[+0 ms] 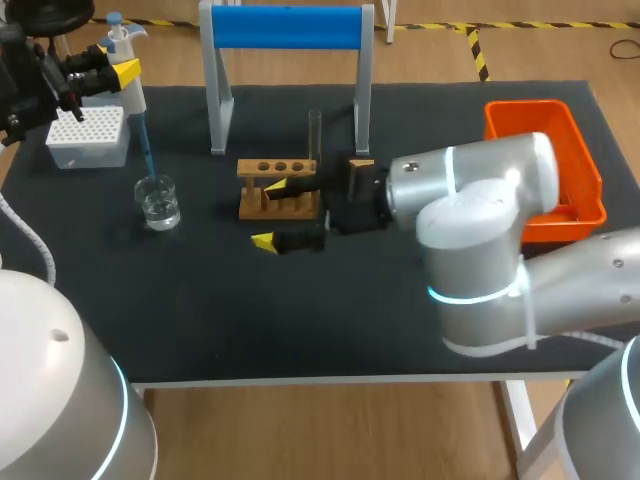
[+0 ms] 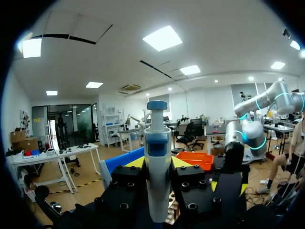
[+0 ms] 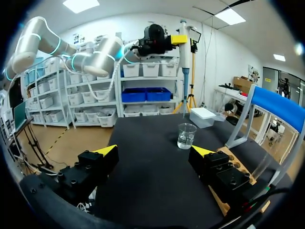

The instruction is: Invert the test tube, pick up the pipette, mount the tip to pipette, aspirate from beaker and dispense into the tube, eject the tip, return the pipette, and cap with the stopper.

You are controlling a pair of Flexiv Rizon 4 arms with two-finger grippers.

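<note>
Pipette (image 1: 128, 75): pinched upright in my left claw (image 2: 158, 167), blue tip (image 1: 146, 140) above beaker (image 1: 158, 200).
Right claw (image 3: 155, 152): spread, beside rack (image 1: 250, 167).
Risk: I judge an off-centre descent could knock the beaker over.

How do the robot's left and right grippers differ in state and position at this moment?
The left gripper is shut on the pipette; the right gripper is open and empty. The left gripper is high above the beaker, on the left side; the right gripper is low beside the wooden rack, near the middle. Both have yellow-tipped fingers.
</note>
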